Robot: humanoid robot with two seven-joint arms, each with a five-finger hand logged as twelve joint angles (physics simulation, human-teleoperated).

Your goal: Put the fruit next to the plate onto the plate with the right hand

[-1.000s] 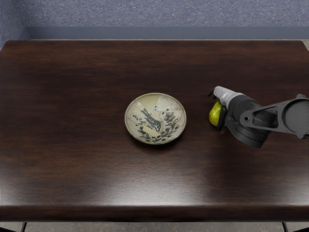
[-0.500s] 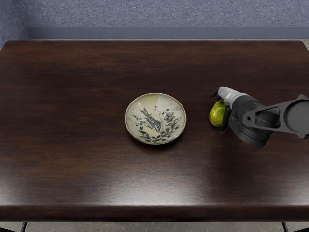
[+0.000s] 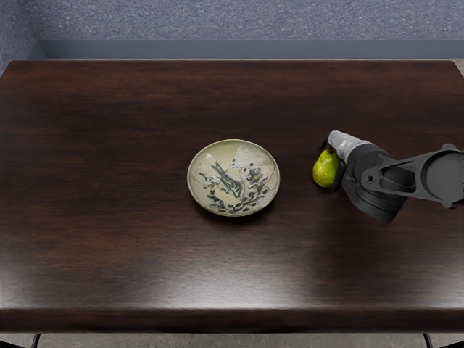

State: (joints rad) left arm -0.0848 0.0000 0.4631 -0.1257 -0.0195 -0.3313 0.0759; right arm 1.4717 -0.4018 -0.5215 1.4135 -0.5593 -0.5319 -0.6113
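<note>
The right hand (image 3: pixel 346 154) is up against the pear (image 3: pixel 325 170) near the plate (image 3: pixel 194 170), maybe to grab it. I cannot tell if it grips.

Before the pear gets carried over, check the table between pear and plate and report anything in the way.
Nothing visible stands in the way. Only bare table lies between the pear and the plate to its left. The right hand sits against the pear's right side.
</note>
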